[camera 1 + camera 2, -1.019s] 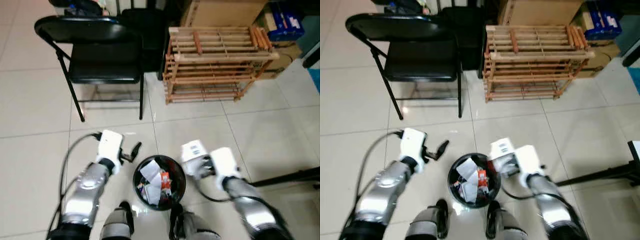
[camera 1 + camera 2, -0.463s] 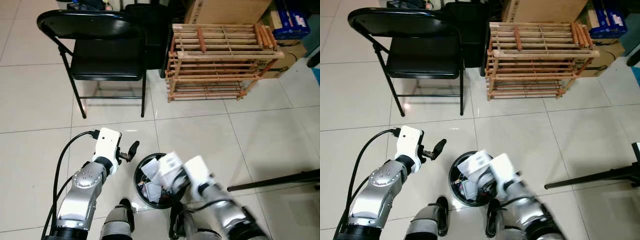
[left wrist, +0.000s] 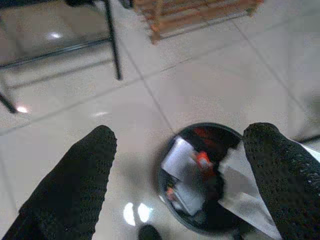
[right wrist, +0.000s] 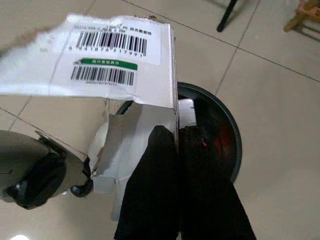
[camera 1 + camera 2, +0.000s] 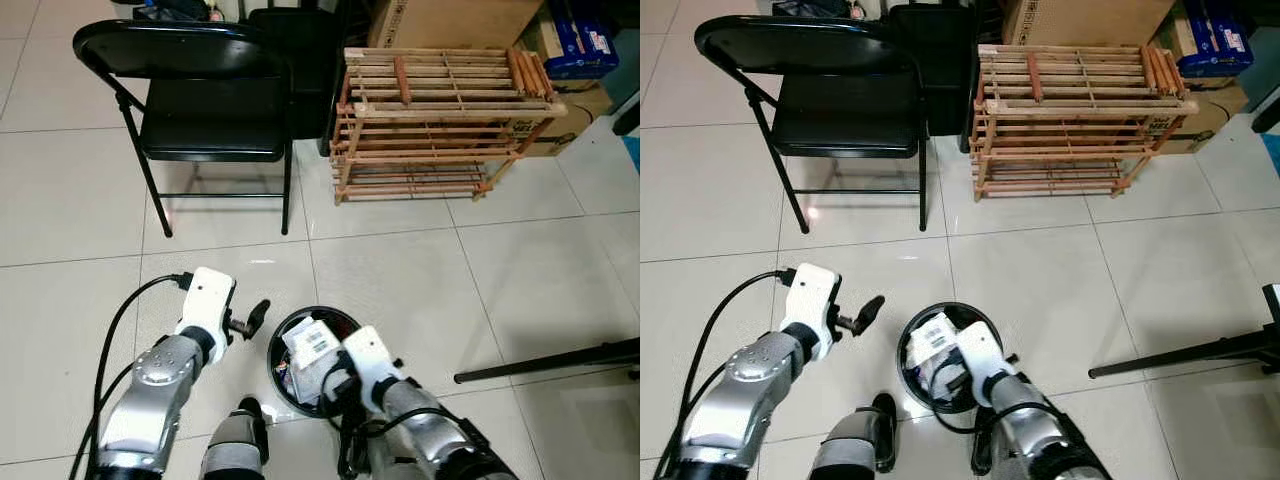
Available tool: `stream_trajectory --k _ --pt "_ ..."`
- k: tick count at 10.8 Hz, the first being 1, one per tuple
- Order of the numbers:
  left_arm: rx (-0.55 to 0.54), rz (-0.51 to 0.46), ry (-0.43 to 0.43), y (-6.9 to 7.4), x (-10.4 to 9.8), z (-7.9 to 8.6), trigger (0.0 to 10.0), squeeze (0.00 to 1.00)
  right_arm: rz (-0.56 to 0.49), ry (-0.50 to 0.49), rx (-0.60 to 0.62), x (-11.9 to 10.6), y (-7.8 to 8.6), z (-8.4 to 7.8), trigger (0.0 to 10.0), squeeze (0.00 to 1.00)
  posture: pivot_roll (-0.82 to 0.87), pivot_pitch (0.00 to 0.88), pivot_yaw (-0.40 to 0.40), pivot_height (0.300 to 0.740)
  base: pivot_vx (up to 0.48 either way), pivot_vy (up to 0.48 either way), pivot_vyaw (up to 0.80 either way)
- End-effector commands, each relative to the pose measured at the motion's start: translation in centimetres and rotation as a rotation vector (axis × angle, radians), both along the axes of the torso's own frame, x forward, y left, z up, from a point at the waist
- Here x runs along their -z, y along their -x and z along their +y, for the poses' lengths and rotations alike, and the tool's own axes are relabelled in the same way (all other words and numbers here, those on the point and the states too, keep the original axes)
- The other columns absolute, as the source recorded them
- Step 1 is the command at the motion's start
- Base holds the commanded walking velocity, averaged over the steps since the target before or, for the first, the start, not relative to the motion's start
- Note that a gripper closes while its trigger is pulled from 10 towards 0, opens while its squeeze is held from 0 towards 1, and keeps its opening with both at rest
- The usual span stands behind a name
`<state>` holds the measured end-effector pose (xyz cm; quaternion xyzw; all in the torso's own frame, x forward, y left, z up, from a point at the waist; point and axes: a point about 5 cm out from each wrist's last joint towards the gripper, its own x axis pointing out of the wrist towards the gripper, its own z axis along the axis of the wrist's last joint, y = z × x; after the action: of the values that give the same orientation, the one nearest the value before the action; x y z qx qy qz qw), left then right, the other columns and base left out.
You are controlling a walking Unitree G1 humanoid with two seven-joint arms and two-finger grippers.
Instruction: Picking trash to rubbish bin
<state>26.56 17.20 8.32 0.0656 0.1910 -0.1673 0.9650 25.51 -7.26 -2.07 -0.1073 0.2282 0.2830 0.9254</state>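
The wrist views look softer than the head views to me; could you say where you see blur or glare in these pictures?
Left wrist view: soft throughout, the bin and its trash smeared, bright glare spots on the tiles. Right wrist view: the barcodes on the white box read sharp, while the right gripper closes on it slightly blurred. Eye views: fairly crisp, with faint glare under the chair.

White barcoded carton, black bin, black chair, cream tiles.
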Motion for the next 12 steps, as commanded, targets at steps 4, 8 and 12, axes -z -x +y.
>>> stream_trajectory --k 4,8,12 --pt "0.161 0.141 0.02 2.6 1.0 0.6 10.0 1.0 0.027 0.033 -0.007 0.9 0.8 -0.6 10.0 0.0 0.35 0.33 -0.095 0.74 0.0 0.0 0.0" --pt "0.276 0.239 0.052 4.2 1.2 1.0 10.0 1.0 0.025 0.049 0.001 1.1 0.7 -0.8 10.0 0.0 0.35 0.329 -0.092 0.74 0.0 0.0 0.0" --pt "0.314 0.311 0.052 5.3 3.1 1.8 10.0 1.0 0.005 0.053 0.027 1.0 0.6 -0.9 10.0 1.0 0.36 0.334 -0.087 0.74 0.0 0.0 0.0"
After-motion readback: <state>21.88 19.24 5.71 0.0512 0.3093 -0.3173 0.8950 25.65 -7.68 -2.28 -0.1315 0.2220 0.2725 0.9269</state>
